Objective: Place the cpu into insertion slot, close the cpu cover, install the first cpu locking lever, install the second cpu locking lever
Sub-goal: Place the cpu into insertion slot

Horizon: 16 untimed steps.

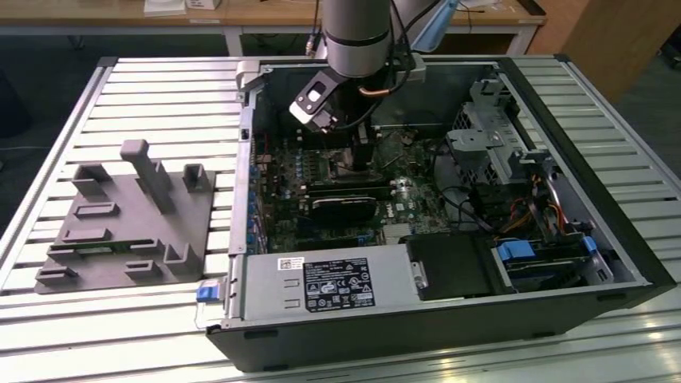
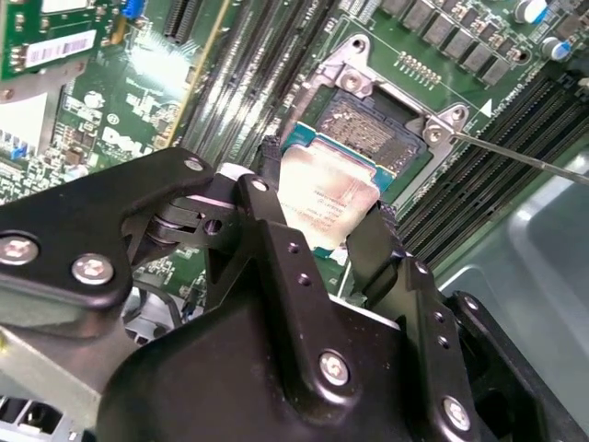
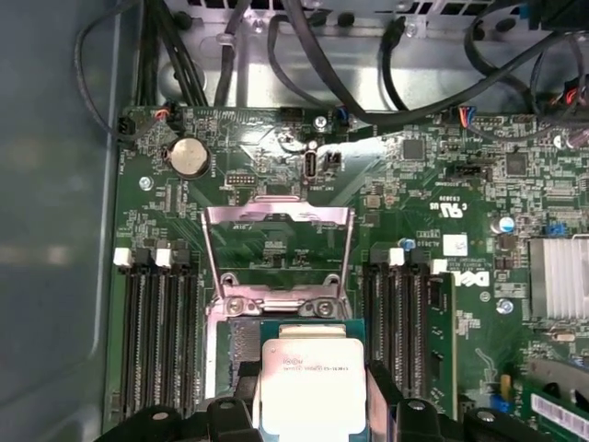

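Computer case: lying open on the slatted table, with the arm reaching down into it.
Circuit board: green and crowded, with long black memory slots on either side of the socket.
Gripper: black, low over the board. Its jaws are set only as wide as the chip and clamp two opposite edges of it.
Cpu cover: swung up and back on its hinge, so the socket is uncovered.
Insertion slot: a dark field inside its metal rim, half hidden under the chip.
Cpu: pinched between the fingers, pale face up, over the near part of the slot. Whether it touches, I cannot tell.
How it handles: I'd judge it light, stiff and thin. The smooth metal face looks slippery, and the underside and the socket contacts would be easily damaged. The edges are the place to hold it, with a modest squeeze and the chip kept level.
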{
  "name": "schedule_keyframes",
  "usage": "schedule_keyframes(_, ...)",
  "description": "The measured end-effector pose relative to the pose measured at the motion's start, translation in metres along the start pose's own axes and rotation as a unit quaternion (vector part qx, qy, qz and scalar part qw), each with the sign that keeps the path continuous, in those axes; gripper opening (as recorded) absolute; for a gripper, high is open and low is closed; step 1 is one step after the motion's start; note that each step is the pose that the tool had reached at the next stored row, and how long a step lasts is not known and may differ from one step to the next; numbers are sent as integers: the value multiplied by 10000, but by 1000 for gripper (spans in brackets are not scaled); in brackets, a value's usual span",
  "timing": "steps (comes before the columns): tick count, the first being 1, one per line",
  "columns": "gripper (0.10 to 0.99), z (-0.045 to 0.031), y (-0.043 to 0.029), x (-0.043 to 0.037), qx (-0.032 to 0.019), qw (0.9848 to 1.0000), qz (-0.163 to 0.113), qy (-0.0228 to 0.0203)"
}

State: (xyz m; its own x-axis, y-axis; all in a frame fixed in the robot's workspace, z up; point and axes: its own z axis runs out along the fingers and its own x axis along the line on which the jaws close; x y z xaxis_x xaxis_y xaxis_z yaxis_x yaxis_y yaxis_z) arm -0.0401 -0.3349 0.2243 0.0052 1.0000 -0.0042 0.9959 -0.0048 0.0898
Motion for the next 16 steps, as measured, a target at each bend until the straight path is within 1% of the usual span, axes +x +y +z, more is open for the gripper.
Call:
schedule_keyframes(5,537,41,-11,42,0,10000,54,-4)
schedule_keyframes(8,537,74,-16,53,0,10000,75,-6)
schedule_keyframes(16,537,134,-34,74,1,9999,128,-11)
